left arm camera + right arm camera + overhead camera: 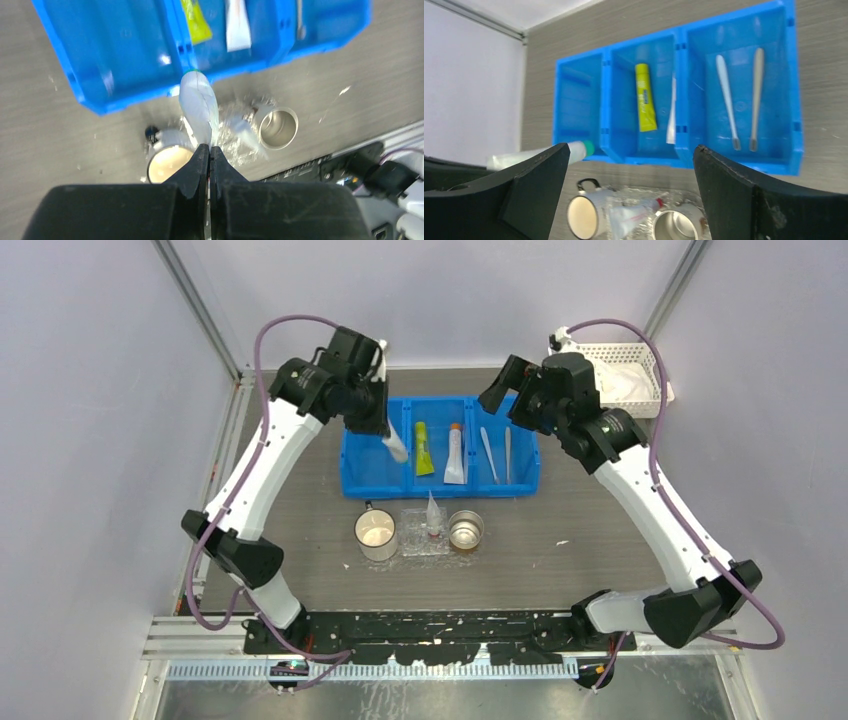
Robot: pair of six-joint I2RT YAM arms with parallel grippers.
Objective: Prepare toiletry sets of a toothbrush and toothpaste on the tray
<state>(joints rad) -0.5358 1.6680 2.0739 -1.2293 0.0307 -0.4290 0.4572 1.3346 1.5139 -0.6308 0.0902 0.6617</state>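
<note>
Top view, left gripper: the left gripper (388,433) sits upper left of centre, its fingers closed on a slim whitish tube (397,449).
Top view, held tube: it hangs over the left compartment of the blue plastic three-compartment bin (440,485).
Top view, right gripper: the right gripper (508,397) sits upper right of centre above the bin's right end; the spread of its fingers cannot be told here.
Top view, tray: the small clear plastic tray with moulded recesses (415,545) lies at the centre, below the bin, between a white mug (377,535) and a shiny metal cup (465,530).
Top view, on the tray: a second whitish tube with a red cap.
Top view, basket: a white lattice basket (630,365) at upper right.

Left wrist view, fingers: the black fingers (197,167) meet at lower centre, pinching the held tube (200,102), which rises toward the bin (115,65).
Left wrist view, tray: the tray (227,150) is blurred, right of the held tube, with the metal cup (277,127) beside it.

Right wrist view, fingers: the right gripper (630,149) stands wide, holding nothing.
Right wrist view, bin: a yellow tube (645,97) and a white tube (672,112) in the middle compartment, two pale toothbrushes (726,97) in the right one.
Right wrist view, tray: the tray (624,192) is at bottom centre, bearing the second tube (634,215).
Right wrist view, held tube: its green-tipped end (584,147) shows at lower left.
</note>
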